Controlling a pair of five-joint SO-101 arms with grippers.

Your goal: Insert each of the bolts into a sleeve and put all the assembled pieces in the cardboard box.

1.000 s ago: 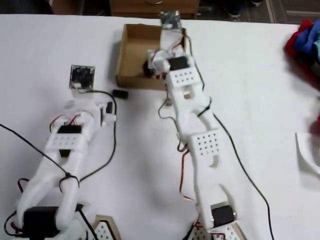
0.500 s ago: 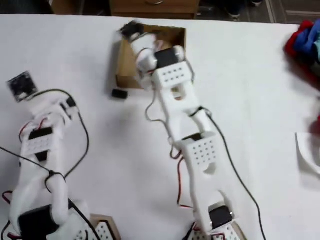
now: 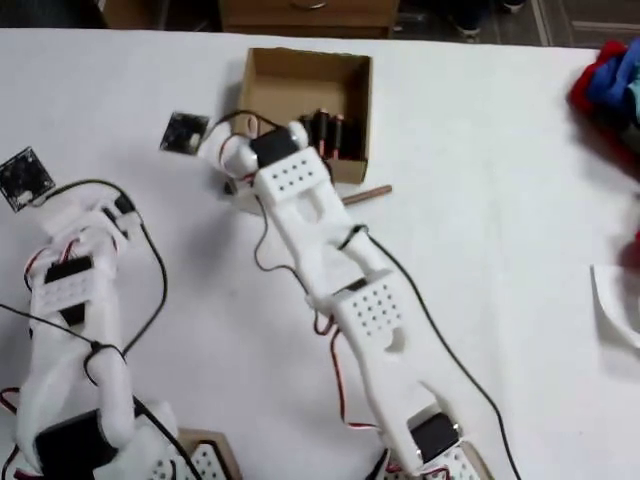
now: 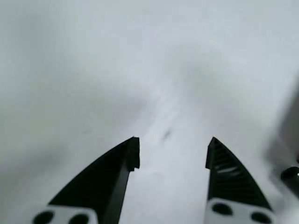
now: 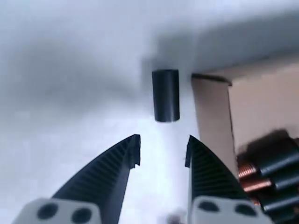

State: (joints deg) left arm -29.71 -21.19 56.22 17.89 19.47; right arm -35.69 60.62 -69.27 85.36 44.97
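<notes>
The white table [image 3: 520,150] carries both arms. The right arm [image 3: 330,260] runs from 6 o'clock up toward 11, ending at the box's 7 o'clock corner. The left arm [image 3: 70,300] stands off at 8 o'clock. The box [image 3: 285,95] sits near 12 o'clock, with a cluster of assembled pieces [image 3: 330,133] at its 4 o'clock corner. One copper bolt [image 3: 366,194] lies on the table just outside the box, at its 5 o'clock. The black sleeve [image 5: 166,94] lies on the table just beside the box's near corner, apart from it.

The right gripper [image 5: 162,144] is spread and empty, with the sleeve just ahead of its tips. The left gripper [image 4: 172,144] is also spread and empty, over bare table.

The step in hand looks like picking up the sleeve. The sleeve's long axis points roughly along the approach, so the fingers can close on its round sides. It would be best to go forward until the fingers overlap its middle, then close slowly, since a round sleeve may roll or squirt out. The box-side finger should stay off the cardboard wall.

The right wrist view gives the sleeve whole, its lie and the narrow gap to the box corner. From above, the arm covers most of that. The high view gives the bolt's place and how far off the left arm stands.
</notes>
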